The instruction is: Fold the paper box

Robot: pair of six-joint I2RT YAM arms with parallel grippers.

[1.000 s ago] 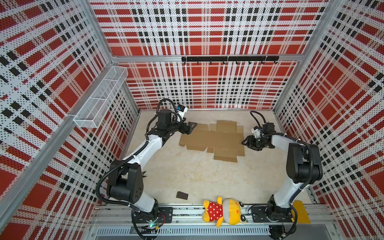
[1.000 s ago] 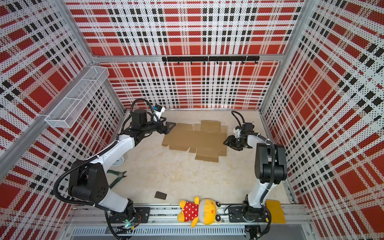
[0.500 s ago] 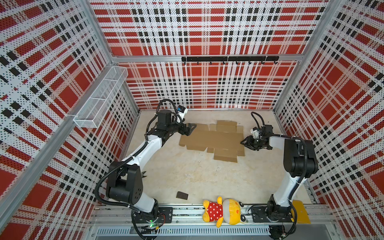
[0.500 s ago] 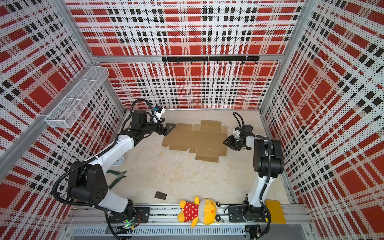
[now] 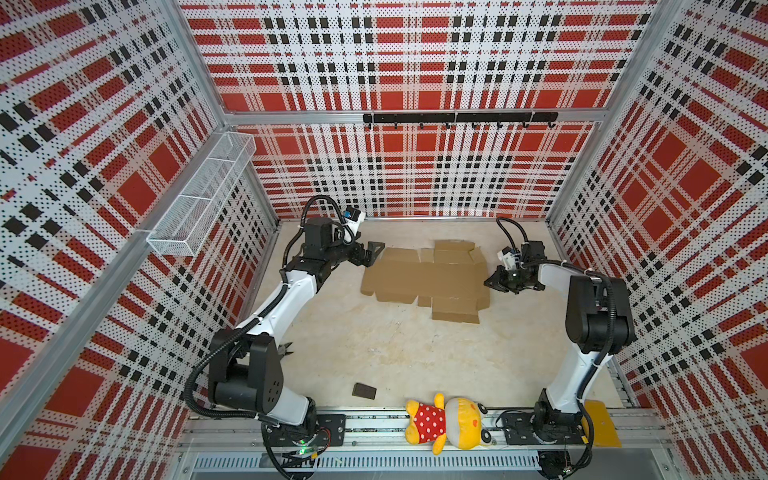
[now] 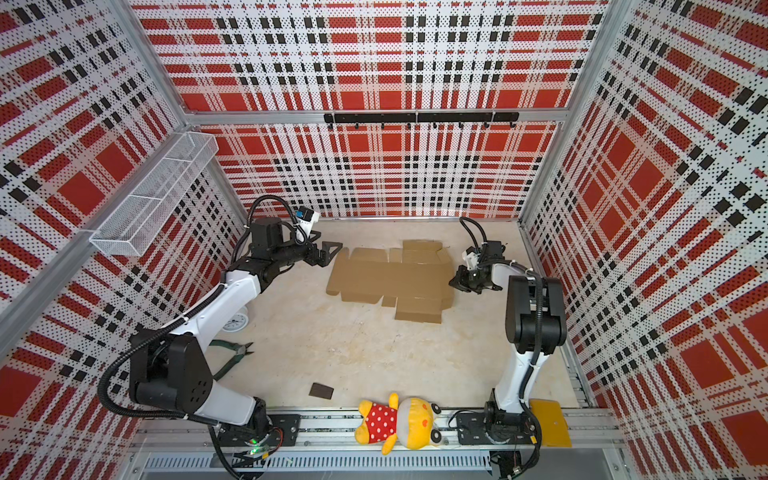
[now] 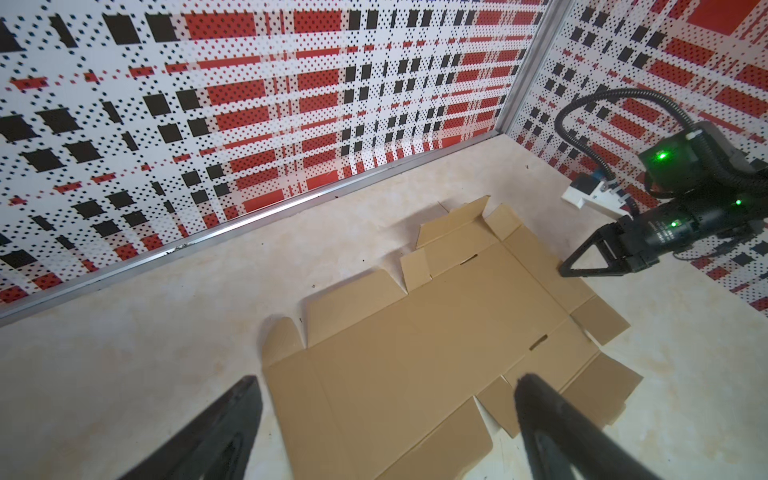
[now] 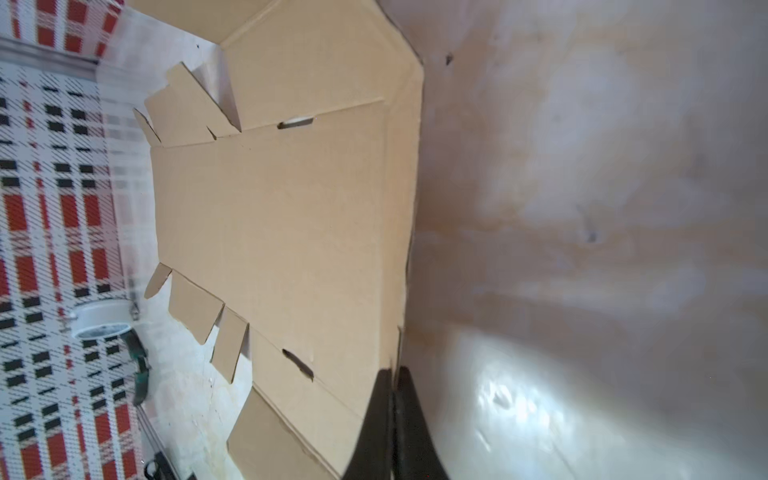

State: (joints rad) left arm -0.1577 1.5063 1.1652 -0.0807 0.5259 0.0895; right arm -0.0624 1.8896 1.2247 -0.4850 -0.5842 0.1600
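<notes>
The paper box (image 5: 428, 278) (image 6: 390, 278) is a flat brown cardboard blank with flaps and tabs, lying on the beige table toward the back. My left gripper (image 5: 373, 255) (image 6: 328, 250) hovers open at the blank's left edge. In the left wrist view its two dark fingertips (image 7: 249, 386) straddle that end of the blank (image 7: 415, 353), touching nothing. My right gripper (image 5: 488, 282) (image 6: 452, 283) is low at the blank's right edge. In the right wrist view its fingers (image 8: 392, 372) are pressed together on the cardboard's rim (image 8: 282, 216).
A small dark brown block (image 5: 364, 390) and a plush toy (image 5: 446, 424) lie near the front rail. Green-handled pliers (image 6: 232, 353) and a white clock (image 6: 235, 322) sit by the left arm. A wire basket (image 5: 199, 203) hangs on the left wall.
The right gripper's jaws have closed from part-open to shut at the blank's right edge. The left arm has barely moved and stays open.
</notes>
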